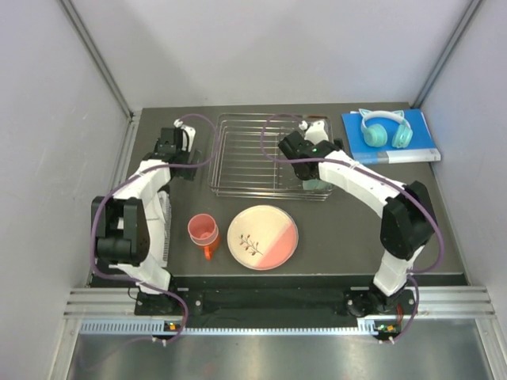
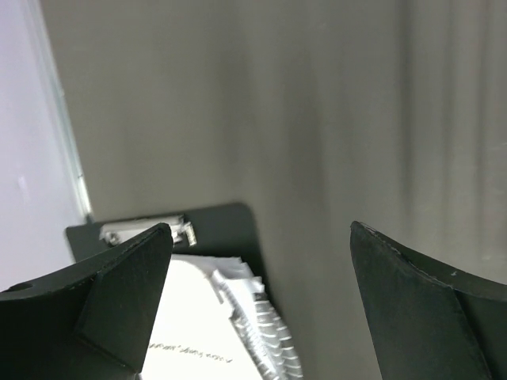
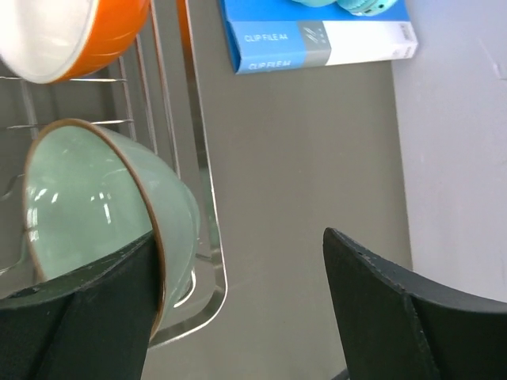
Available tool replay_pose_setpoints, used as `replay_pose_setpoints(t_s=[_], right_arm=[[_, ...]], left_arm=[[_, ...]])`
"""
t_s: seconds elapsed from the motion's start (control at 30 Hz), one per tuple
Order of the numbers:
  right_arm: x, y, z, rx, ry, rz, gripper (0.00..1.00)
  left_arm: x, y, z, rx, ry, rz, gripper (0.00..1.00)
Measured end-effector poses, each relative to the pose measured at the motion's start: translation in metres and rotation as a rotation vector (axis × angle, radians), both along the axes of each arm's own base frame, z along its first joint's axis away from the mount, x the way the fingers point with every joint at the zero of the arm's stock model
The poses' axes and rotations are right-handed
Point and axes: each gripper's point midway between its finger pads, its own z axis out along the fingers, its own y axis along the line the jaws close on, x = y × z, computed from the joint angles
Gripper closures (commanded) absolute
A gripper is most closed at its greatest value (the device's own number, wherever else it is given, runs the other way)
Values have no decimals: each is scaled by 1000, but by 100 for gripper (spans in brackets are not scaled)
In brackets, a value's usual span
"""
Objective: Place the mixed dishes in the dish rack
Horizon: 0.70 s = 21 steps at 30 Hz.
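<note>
The silver wire dish rack (image 1: 242, 158) stands at the back middle of the table. My right gripper (image 1: 314, 172) hovers over its right end, open (image 3: 238, 233). A mint-green bowl (image 3: 95, 206) leans on its side in the rack's corner (image 3: 207, 261), with its rim against my left finger (image 3: 87, 317). Nothing is clamped. An orange bowl (image 3: 87, 36) sits in the rack behind it. An orange mug (image 1: 204, 232) and a cream-and-pink sprig plate (image 1: 263, 237) lie on the table in front of the rack. My left gripper (image 1: 173, 150) is left of the rack, open and holding nothing (image 2: 260, 226).
Teal cat-ear headphones (image 1: 386, 129) rest on a blue book (image 1: 392, 146) at the back right. A white ribbed object (image 2: 238, 317) lies by the table's left edge under the left arm. Grey walls close in the left, back and right sides.
</note>
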Motion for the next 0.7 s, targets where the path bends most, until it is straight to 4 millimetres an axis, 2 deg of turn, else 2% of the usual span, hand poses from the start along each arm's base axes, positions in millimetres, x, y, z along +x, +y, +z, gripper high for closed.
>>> replay_pose_setpoints(t_s=[0.17,0.47,0.57,0.7], right_arm=[[-5,7,15,113,-33,51,10],[-26,26,89,433,-233,260,8],[-36,28,94,483,-246,306,8],[-55,29,78,528,-197,352,9]], left_arm=[[0,-20,2,-76,-1,-31,2],[-14,-55,20,-169,-38,-115,2],[-18,-68,17,-180,-30,-139,2],[-26,-76,9,-173,-10,-153,2]])
